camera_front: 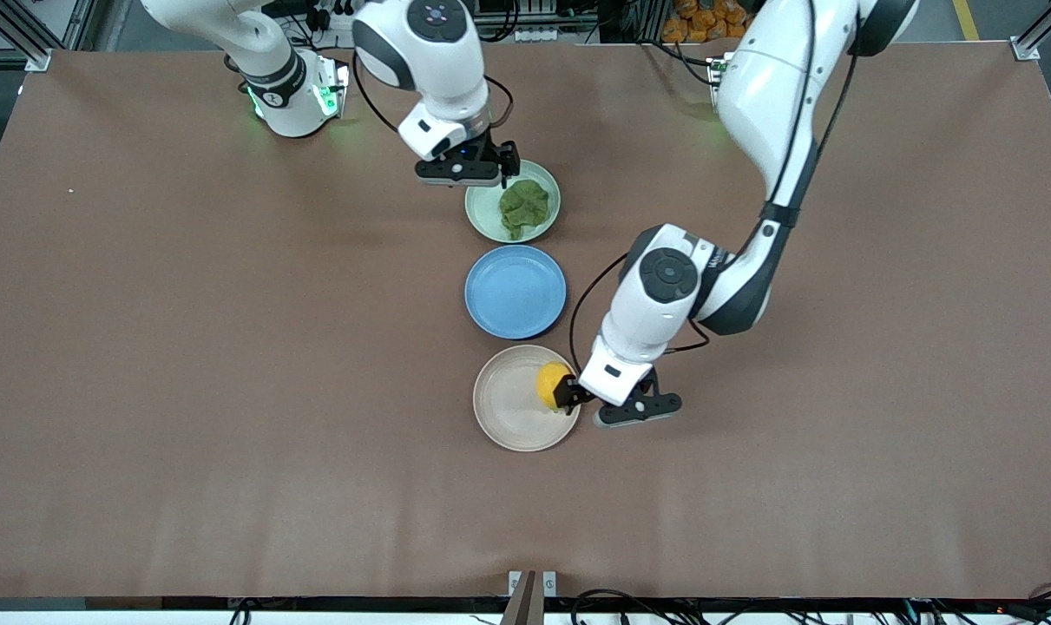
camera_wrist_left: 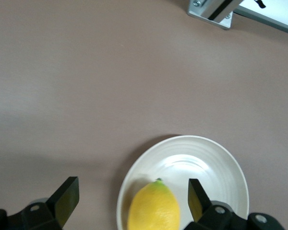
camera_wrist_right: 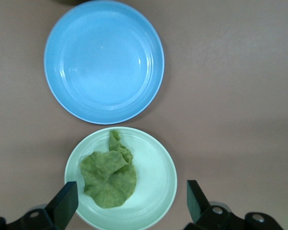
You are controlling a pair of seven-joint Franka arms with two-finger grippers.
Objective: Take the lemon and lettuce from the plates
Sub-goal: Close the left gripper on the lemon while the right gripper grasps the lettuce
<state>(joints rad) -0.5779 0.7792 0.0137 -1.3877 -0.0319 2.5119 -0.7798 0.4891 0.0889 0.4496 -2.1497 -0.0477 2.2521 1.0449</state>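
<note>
The yellow lemon (camera_front: pixel 553 382) lies on the beige-cream plate (camera_front: pixel 503 412), on the side toward the left arm's end. My left gripper (camera_front: pixel 573 395) is open over it. In the left wrist view the lemon (camera_wrist_left: pixel 153 208) lies between the spread fingers of the left gripper (camera_wrist_left: pixel 132 199), on the plate (camera_wrist_left: pixel 211 163). The green wrinkly lettuce (camera_front: pixel 523 208) lies on the mint green plate (camera_front: pixel 488 223). My right gripper (camera_front: pixel 469 180) hovers open above that plate's edge. In the right wrist view the right gripper (camera_wrist_right: pixel 129 199) straddles the lettuce (camera_wrist_right: pixel 108 179) and the plate (camera_wrist_right: pixel 158 177).
An empty blue plate (camera_front: pixel 515 291) sits between the two plates, also in the right wrist view (camera_wrist_right: pixel 103 60). The three plates form a row down the middle of the brown table. A metal frame piece (camera_wrist_left: pixel 211 12) marks the table's edge.
</note>
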